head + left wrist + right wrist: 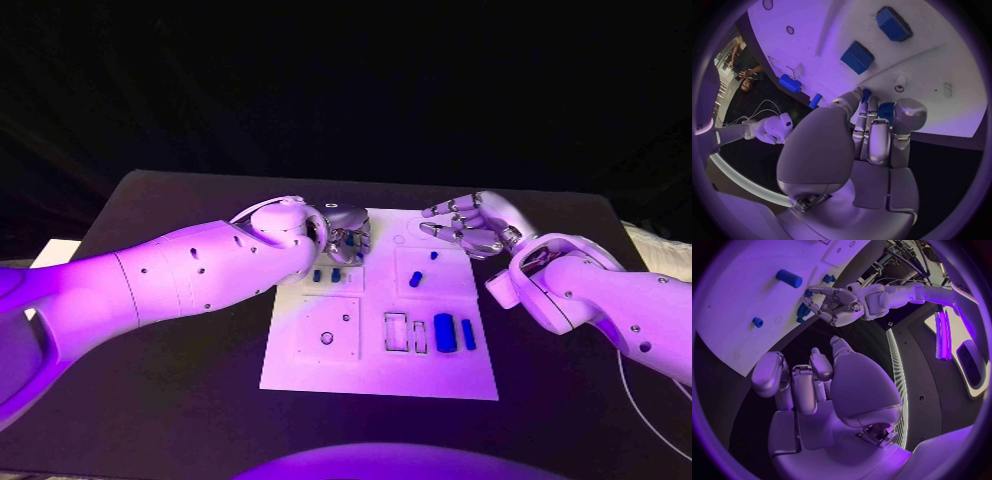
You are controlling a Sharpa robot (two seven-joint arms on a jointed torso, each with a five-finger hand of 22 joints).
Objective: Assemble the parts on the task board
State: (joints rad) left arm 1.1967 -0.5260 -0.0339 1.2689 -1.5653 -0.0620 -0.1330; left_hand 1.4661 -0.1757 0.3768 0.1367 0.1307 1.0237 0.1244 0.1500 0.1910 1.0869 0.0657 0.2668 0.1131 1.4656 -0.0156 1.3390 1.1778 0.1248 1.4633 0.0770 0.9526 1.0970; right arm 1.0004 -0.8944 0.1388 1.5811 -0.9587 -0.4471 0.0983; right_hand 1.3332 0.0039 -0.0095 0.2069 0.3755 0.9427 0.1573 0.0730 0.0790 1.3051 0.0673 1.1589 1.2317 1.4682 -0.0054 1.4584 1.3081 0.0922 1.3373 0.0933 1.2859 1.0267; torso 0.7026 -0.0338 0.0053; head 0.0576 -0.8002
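White board [378, 375] lies in the middle of the black table [173, 400], with blue parts on it. Two long parts [446, 332] stand side by side near the board's right edge, beside two narrow slots. A smaller part [415, 279] sits further up the middle, and two short ones [335, 275] lie just under the left hand [340, 238]. That hand reaches down over the board's upper left area; in the left wrist view its fingers [870, 135] are curled close together with the tips at a small blue part [866, 93], though I cannot tell whether it is gripped. The right hand [469, 225] hovers over the board's upper right corner, fingers bent but apart, holding nothing.
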